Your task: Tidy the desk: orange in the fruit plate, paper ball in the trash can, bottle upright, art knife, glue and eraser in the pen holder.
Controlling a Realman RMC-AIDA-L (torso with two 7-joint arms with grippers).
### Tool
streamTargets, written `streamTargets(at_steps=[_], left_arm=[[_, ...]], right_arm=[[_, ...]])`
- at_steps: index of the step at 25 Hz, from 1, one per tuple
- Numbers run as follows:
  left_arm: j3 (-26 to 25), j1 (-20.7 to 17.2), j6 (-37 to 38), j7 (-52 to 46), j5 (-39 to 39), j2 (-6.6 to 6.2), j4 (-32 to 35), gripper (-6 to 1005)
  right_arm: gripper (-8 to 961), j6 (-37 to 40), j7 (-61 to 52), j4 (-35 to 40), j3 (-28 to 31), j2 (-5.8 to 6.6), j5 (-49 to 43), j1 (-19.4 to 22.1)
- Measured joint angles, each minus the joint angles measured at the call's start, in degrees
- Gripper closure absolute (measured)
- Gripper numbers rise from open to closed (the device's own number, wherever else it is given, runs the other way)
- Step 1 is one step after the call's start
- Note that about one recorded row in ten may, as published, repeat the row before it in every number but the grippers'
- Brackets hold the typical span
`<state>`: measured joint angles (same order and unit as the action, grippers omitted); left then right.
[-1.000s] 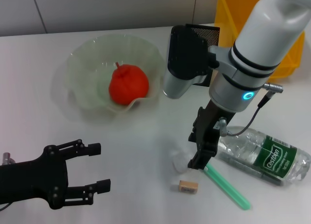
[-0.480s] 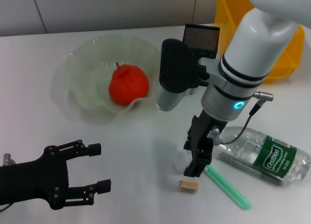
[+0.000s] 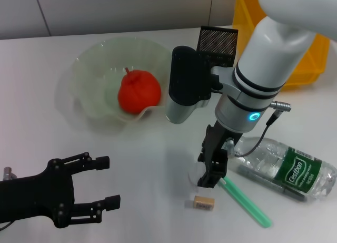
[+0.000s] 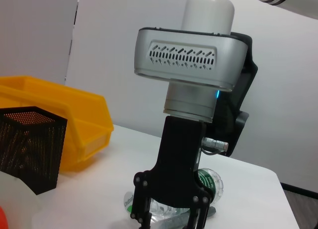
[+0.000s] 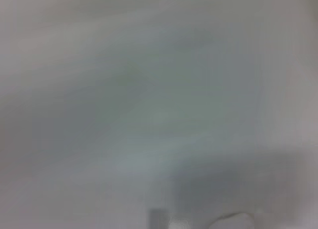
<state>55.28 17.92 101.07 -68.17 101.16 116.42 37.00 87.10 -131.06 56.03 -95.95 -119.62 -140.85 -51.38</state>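
"Cestbon" is read on the green label of the bottle, laid flat on the counter. Right gripper is lowered beside it, grip undeterminable; left gripper is spread, empty.

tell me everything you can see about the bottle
The bottle is clear plastic with a green label printed in white. It lies on its side on the white table, on the robot's right, not yet upright. Its neck end points toward the right tool and is partly hidden behind it, but the cap can be seen. A dark pen-like item lies along its near side; whether they touch is unclear.
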Motion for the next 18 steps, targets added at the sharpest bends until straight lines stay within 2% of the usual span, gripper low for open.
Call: streamTargets(at_steps=[5, 12, 18], left_arm=[[0.0, 0.0, 0.0, -0.1, -0.1, 0.03, 0.0, 156], [0.0, 0.3, -0.1, 0.1, -0.1, 0.11, 0.0, 156], [0.0, 0.4, -0.2, 0.3, -0.3, 0.14, 0.0, 156]], right_arm=[[453, -0.1, 0.3, -1.1, -0.3, 0.0, 0.2, -0.4], [543, 0.8, 0.3, 1.2, 0.1, 0.19, 0.1, 0.2], [542, 6.7, 0.2, 10.2, 7.6, 0.48, -2.8, 2.1]])
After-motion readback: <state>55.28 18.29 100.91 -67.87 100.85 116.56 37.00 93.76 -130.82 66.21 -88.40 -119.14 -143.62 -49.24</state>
